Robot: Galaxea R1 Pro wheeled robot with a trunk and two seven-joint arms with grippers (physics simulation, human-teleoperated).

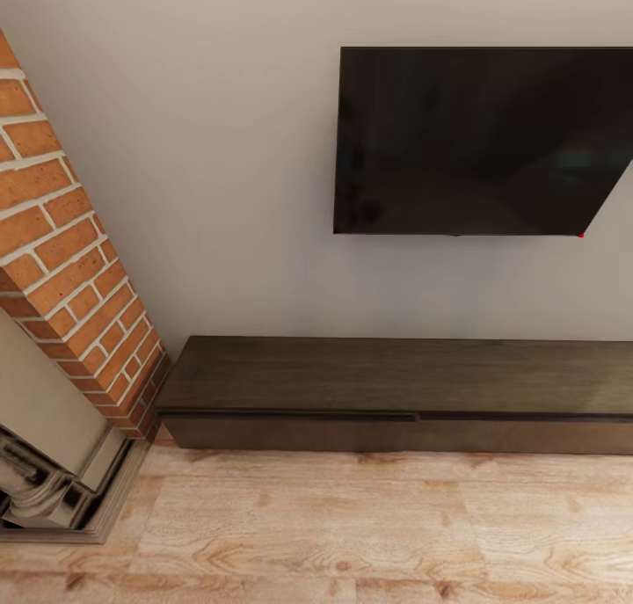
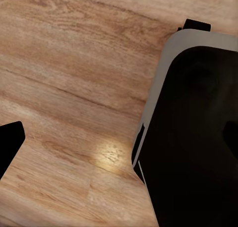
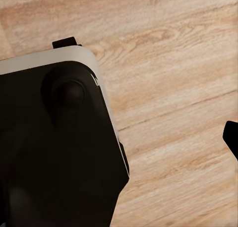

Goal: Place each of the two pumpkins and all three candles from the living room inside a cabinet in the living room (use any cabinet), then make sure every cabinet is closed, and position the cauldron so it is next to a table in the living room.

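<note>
Cabinet (image 1: 396, 384) shut, against wall; claw state unclear for both arms.

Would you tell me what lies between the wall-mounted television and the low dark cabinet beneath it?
In the head view, only bare pale wall separates the television from the cabinet; nothing stands on the cabinet's flat top below the screen.
</note>
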